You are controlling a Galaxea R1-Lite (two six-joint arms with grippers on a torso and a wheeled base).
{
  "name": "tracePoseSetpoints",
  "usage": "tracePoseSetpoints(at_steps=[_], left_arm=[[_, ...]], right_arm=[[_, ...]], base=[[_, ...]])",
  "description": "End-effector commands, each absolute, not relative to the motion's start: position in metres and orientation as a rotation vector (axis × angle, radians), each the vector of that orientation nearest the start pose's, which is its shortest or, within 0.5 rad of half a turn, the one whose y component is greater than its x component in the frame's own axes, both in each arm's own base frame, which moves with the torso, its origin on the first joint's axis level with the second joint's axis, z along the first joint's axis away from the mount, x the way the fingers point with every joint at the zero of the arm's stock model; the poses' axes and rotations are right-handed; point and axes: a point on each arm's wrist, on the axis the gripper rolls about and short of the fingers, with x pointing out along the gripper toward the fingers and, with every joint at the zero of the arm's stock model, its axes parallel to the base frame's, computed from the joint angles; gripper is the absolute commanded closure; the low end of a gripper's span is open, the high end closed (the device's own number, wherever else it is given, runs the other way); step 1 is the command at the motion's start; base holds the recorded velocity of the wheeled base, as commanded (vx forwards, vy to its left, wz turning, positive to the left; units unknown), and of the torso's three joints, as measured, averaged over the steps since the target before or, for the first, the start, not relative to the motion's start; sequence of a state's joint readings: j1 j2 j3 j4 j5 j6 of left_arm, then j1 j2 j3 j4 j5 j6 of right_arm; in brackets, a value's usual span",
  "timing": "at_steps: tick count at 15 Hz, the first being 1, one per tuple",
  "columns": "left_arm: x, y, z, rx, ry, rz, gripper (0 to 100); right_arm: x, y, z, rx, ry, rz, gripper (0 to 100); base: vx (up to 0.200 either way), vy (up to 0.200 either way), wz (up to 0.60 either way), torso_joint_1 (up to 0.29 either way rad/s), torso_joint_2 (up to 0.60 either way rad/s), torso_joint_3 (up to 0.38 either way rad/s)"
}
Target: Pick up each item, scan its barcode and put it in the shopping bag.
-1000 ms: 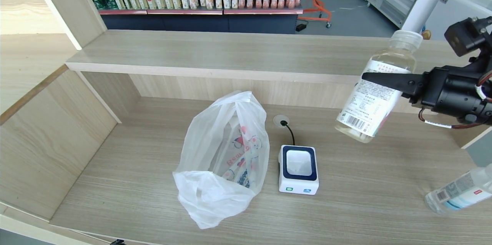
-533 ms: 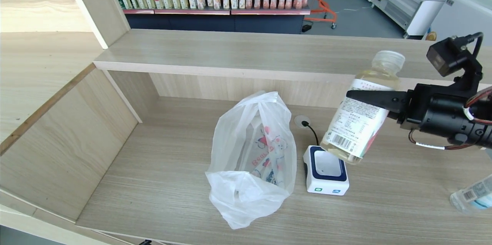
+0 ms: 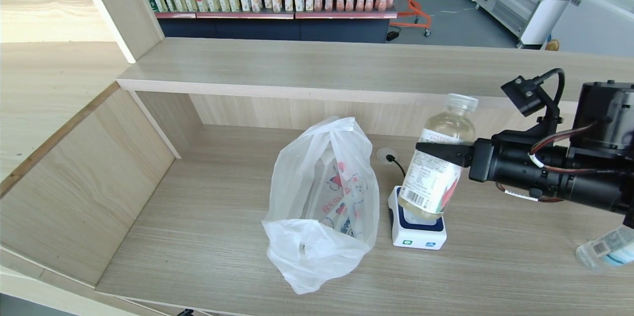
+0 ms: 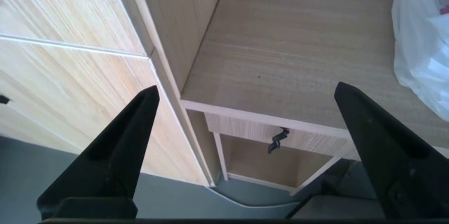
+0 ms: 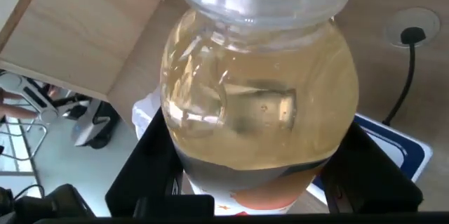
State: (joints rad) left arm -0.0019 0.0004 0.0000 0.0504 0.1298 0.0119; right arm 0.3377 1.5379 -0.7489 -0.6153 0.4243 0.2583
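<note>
Left tool (image 4: 245, 88): fingers spread wide, holding nothing, hanging off the near-left corner of the counter (image 3: 198, 237), beside the wooden side panel. Shopping bag (image 3: 322, 197): white plastic, standing open mid-counter, printed packets inside. Scanner (image 3: 416, 229): white box with a dark-framed window, on the counter just right of the bag, its cable (image 3: 398, 170) running back to a hole in the counter top. Bottle (image 3: 436, 167): clear, pale yellow liquid, white label, roughly upright with the cap leaning a little right and far. Its base is low over the scanner window, barcode at the lower end of the label facing near; can't tell if it touches the scanner. Right tool (image 3: 438, 152): comes in from the right, clamped across the bottle's upper label. Second bottle (image 3: 607, 251): clear, standing on the counter at the far right, well apart from the scanner.
</note>
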Motion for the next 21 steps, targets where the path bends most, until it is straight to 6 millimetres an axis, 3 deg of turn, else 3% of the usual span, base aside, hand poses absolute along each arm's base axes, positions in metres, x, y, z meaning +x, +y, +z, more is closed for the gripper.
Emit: tracePoseSetpoints(at_steps=[1,4,6,9,13,18,21], left_arm=[[-0.023,0.003,0.07,0.016,0.051,0.129,0],[-0.023,0.003,0.07,0.016,0.051,0.129,0],[-0.023,0.003,0.07,0.016,0.051,0.129,0],[-0.023,0.003,0.07,0.016,0.051,0.129,0],[-0.023,0.003,0.07,0.016,0.051,0.129,0],[-0.023,0.003,0.07,0.016,0.051,0.129,0],[-0.023,0.003,0.07,0.016,0.051,0.129,0]], right_arm=[[0.259,0.115,0.194,0.229,0.31,0.777,100],[0.279,0.141,0.162,0.132,0.167,0.863,100],[0.275,0.15,0.137,0.085,0.145,0.943,100],[0.286,0.16,0.112,0.025,0.121,0.972,100],[0.293,0.174,0.095,-0.021,0.043,1.013,100],[0.309,0.183,0.059,-0.122,-0.016,1.016,100],[0.314,0.186,0.053,-0.183,-0.062,1.027,100]], base=[[0.0,0.0,0.0,0.0,0.0,0.0],[0.0,0.0,0.0,0.0,0.0,0.0],[0.0,0.0,0.0,0.0,0.0,0.0],[0.0,0.0,0.0,0.0,0.0,0.0],[0.0,0.0,0.0,0.0,0.0,0.0],[0.0,0.0,0.0,0.0,0.0,0.0],[0.0,0.0,0.0,0.0,0.0,0.0]])
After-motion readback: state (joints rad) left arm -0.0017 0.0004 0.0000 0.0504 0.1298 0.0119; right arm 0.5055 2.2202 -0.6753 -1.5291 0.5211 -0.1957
